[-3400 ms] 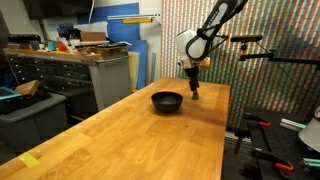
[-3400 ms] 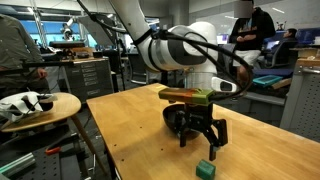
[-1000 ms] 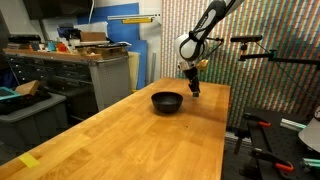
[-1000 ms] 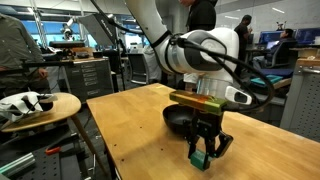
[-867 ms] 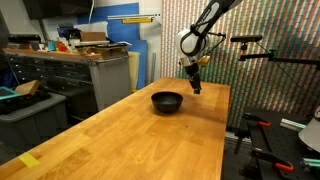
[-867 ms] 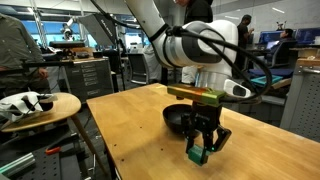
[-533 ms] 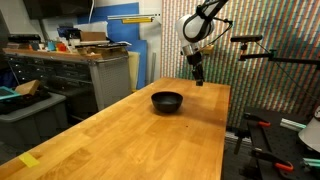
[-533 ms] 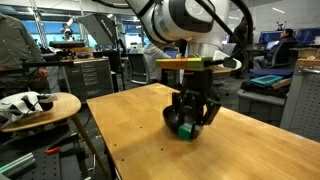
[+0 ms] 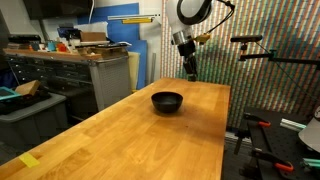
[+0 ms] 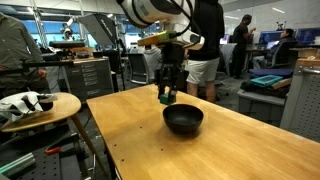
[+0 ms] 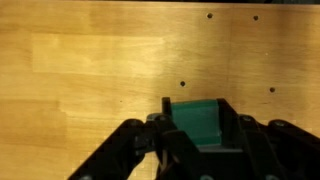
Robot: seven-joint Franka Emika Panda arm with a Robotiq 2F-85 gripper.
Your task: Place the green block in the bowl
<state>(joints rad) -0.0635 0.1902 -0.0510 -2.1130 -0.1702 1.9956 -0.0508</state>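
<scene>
The green block (image 11: 200, 122) sits clamped between the two black fingers of my gripper (image 11: 201, 125) in the wrist view, with bare wooden tabletop below it. In an exterior view the gripper (image 10: 167, 97) hangs in the air with the green block (image 10: 166, 98) at its tips, above the table and up-left of the black bowl (image 10: 183, 120). In an exterior view the gripper (image 9: 191, 72) is raised well above the bowl (image 9: 167, 101), slightly to its right. The block is too small to make out there.
The bowl stands on a long wooden table (image 9: 140, 140). A round side table (image 10: 40, 106) with a white object stands beside it. Cabinets with clutter (image 9: 70, 65) line one side. A person (image 10: 205, 50) stands behind the table.
The gripper has risen from just above the table surface, carrying the green block upward and sideways toward the bowl. The bowl has not moved.
</scene>
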